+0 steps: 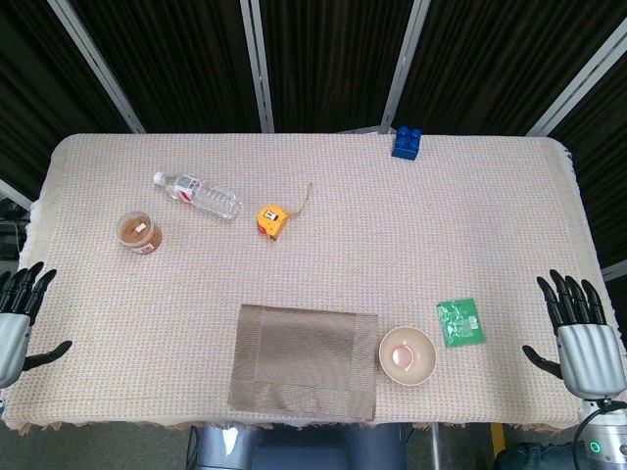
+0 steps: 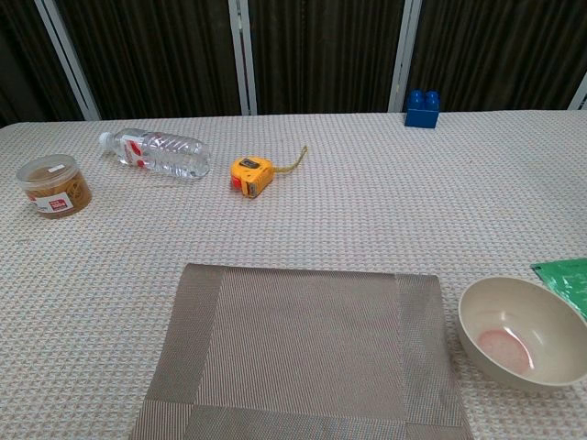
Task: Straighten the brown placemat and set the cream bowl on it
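Note:
The brown placemat (image 1: 305, 361) (image 2: 303, 353) lies flat near the table's front edge, turned slightly askew. The cream bowl (image 1: 407, 354) (image 2: 522, 332) stands upright on the tablecloth just right of the mat, close to its right edge, with a pinkish patch inside. My left hand (image 1: 17, 315) hovers over the table's left edge, fingers spread and holding nothing. Over the table's right side my right hand (image 1: 582, 333) is likewise spread and empty. Neither hand shows in the chest view.
A clear water bottle (image 1: 197, 194) (image 2: 156, 152) lies at the back left beside a brown-filled jar (image 1: 139, 232) (image 2: 55, 185). A yellow tape measure (image 1: 273, 219) (image 2: 251, 174) sits mid-table. A blue brick (image 1: 407, 142) (image 2: 423, 108) stands at the back; a green packet (image 1: 459, 321) (image 2: 567, 279) lies right of the bowl.

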`<state>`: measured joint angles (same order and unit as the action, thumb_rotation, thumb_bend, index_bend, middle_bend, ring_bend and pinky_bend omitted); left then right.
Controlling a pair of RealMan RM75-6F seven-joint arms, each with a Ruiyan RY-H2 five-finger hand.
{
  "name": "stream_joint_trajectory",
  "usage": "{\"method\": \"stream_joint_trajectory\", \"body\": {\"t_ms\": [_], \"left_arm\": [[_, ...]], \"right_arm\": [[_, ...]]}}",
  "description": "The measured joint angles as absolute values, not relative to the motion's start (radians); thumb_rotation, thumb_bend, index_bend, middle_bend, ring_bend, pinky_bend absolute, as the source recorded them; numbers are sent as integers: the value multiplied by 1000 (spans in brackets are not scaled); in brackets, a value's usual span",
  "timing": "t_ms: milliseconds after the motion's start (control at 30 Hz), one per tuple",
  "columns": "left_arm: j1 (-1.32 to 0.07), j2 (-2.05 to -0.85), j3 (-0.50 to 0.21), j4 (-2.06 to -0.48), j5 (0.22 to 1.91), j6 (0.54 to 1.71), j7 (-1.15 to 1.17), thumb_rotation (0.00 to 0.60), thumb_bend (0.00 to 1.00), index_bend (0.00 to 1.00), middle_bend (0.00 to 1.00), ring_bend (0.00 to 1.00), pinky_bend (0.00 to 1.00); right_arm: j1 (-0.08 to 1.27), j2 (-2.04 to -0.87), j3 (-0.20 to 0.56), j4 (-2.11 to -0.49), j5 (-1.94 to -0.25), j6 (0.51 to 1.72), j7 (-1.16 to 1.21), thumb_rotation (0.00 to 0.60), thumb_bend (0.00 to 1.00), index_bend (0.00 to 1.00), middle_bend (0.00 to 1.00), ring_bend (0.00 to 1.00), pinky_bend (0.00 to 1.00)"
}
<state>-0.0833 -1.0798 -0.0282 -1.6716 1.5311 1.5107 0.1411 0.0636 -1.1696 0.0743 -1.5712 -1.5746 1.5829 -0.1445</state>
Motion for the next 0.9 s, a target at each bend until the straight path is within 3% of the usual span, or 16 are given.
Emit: {"method": "stream_joint_trajectory", "body": {"t_ms": [233, 433, 700, 900], "left_arm": [[-81, -1082, -28, -1668, 1527, 1511, 143, 600, 0, 0, 0, 0, 0], [-77, -1079, -32, -1678, 1519, 1518, 146, 600, 0, 0, 0, 0, 0], [-78, -1068, -41, -1696, 1481, 1502, 147, 600, 0, 0, 0, 0, 0], [-75, -1058, -45, -1711, 1473, 1505, 153, 600, 0, 0, 0, 0, 0]], "right_arm": [[68, -1164, 63, -1582, -1577, 1560, -148, 600, 0, 0, 0, 0, 0], [99, -1135, 10, -1627, -1659, 1489, -104, 600, 0, 0, 0, 0, 0], [223, -1086, -98, -1692, -1908, 1312, -49, 600, 0, 0, 0, 0, 0], [298, -1091, -128, -1735, -1970, 1193, -72, 600, 0, 29, 0, 0, 0]]}}
